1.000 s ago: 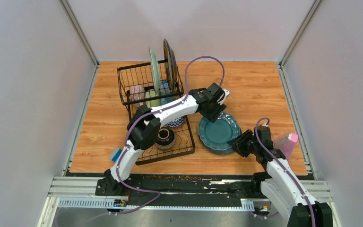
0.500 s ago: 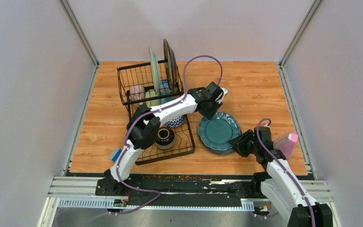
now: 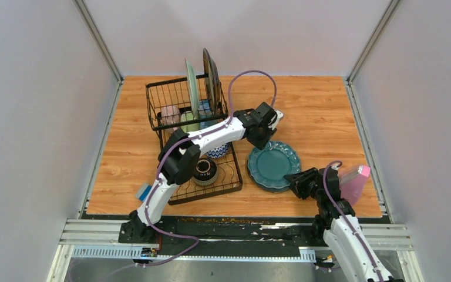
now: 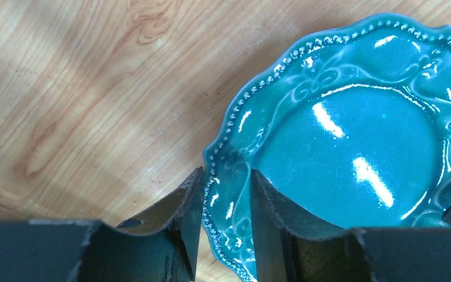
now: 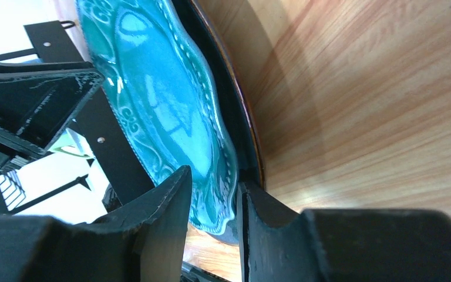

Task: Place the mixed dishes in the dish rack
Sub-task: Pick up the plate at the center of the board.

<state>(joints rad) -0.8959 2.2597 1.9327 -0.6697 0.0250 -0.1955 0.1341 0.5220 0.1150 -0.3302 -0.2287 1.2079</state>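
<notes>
A teal plate point(image 3: 273, 164) with a beaded, scalloped rim lies right of the black wire dish rack point(image 3: 170, 94). My left gripper point(image 3: 264, 128) sits at its far left rim. In the left wrist view the jaws of this gripper point(image 4: 225, 174) are closing over the rim of the plate point(image 4: 352, 147), one finger outside, one on top. My right gripper point(image 3: 303, 181) is around the near right rim. In the right wrist view its fingers point(image 5: 214, 178) straddle the edge of the plate point(image 5: 152, 100), which is tilted up off the wood.
In the rack, a pale green plate point(image 3: 191, 88) and dark plates point(image 3: 210, 76) stand upright, with mugs point(image 3: 176, 117) in the basket. A dark bowl point(image 3: 205, 170) and a patterned bowl point(image 3: 218, 151) sit on the lower tray. Sponge point(image 3: 144, 191) near left, pink container point(image 3: 355, 179) near right.
The left jaws are closing in on the plate's rim. The right arm has dropped lower and drawn back slightly, still at the near rim.
</notes>
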